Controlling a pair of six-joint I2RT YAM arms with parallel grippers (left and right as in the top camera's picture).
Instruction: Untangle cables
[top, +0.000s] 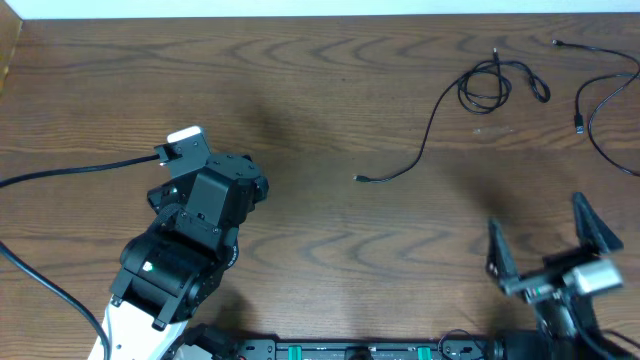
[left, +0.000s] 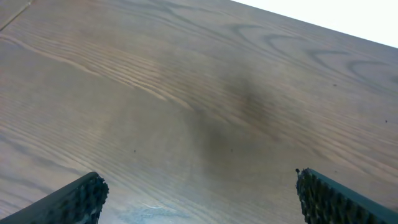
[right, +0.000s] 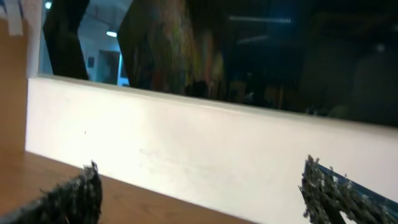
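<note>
Far right on the table (top: 300, 90), a looped black cable (top: 481, 86) lay near a second cable (top: 583, 100); left gripper (left: 199, 190) and right gripper (top: 543, 235) hung empty, jaws spread.

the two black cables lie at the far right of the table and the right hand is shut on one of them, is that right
Not quite. The cables do lie at the far right of the table, but the right hand is open, apart from them and holding nothing. The overhead view shows it.

On the table (top: 300, 80), one cable (top: 428, 125) lies far right, a second cable (top: 580, 118) right of it, beyond the right pincer (top: 535, 212)
</note>
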